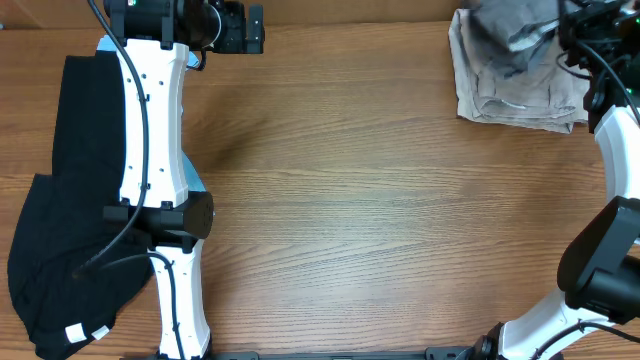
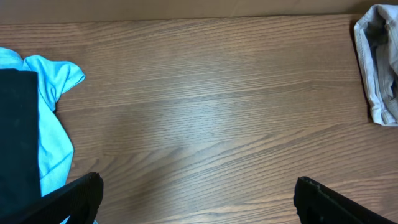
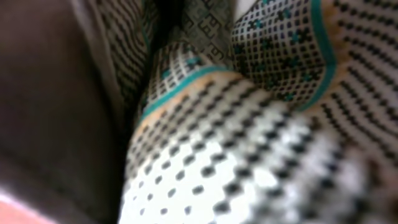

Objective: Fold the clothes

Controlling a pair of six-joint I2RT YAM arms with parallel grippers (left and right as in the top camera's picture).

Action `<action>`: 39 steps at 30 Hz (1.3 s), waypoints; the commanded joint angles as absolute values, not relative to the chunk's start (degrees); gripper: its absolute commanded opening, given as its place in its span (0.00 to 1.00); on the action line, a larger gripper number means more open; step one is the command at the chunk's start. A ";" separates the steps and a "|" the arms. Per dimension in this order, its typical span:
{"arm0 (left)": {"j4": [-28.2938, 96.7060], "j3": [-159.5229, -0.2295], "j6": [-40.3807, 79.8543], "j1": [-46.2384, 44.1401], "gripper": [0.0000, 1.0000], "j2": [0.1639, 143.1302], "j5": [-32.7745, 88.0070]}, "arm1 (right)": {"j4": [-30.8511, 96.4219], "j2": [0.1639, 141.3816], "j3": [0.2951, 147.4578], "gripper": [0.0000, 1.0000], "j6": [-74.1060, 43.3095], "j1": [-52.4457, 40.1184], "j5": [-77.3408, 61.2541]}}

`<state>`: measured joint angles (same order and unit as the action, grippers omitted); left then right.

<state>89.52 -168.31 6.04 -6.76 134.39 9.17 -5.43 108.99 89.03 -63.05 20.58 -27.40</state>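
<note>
The mid-grey shorts (image 1: 512,26) hang from my right gripper at the table's far right corner, over the pale beige shorts (image 1: 520,95). My right gripper (image 1: 572,32) is right at the grey shorts' right edge; its fingers are hidden. The right wrist view is filled by a blurred close-up of pale dotted fabric with a teal trim (image 3: 236,124), with grey cloth at the left. My left gripper (image 1: 245,28) is at the far left of the table, wide open and empty (image 2: 199,199) above bare wood.
A black garment (image 1: 60,200) lies along the left edge under my left arm, with a light blue garment (image 2: 53,118) beside it. The beige shorts also show in the left wrist view (image 2: 379,68). The wooden table (image 1: 350,200) spans the middle.
</note>
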 commanded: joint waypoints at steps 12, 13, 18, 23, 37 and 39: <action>87.90 -168.81 6.02 -7.16 1.00 134.08 8.38 | -3.42 120.57 90.35 0.04 -67.29 20.73 -20.88; 87.74 -168.81 6.02 -7.18 1.00 134.10 8.38 | -1.74 120.57 90.35 0.08 -65.58 20.95 -20.10; 87.66 -168.79 6.02 -7.20 1.00 134.28 8.40 | 9.67 120.57 90.35 0.97 -54.65 22.61 -16.01; 87.59 -168.79 6.02 -7.20 1.00 134.37 8.38 | 21.41 118.61 90.41 1.00 -45.36 26.26 -15.92; 87.90 -168.81 6.02 -7.18 1.00 134.39 8.38 | 45.12 84.88 90.50 1.00 -6.83 26.98 -24.45; 87.90 -168.81 6.02 -7.18 1.00 134.39 8.38 | 48.10 80.44 90.50 1.00 -5.96 25.17 -25.10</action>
